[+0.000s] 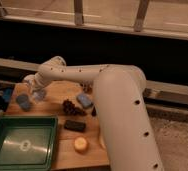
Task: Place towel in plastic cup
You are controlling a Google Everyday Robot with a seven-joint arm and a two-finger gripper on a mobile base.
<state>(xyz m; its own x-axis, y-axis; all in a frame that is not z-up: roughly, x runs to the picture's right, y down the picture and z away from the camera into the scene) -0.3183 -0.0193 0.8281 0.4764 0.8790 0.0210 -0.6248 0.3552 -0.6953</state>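
The towel (38, 95), a pale blue-grey lump, hangs from my gripper (36, 90), fingers pinched together on it, just right of the squat blue-grey plastic cup (23, 102). Both sit at the wooden table's (59, 92) far left. A green tray (22, 142) lies nearer, with a dark wall behind.

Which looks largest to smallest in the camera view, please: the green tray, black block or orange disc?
1. green tray
2. black block
3. orange disc, nearly the block's size, so unsure.
Pincer: over the table, left end.
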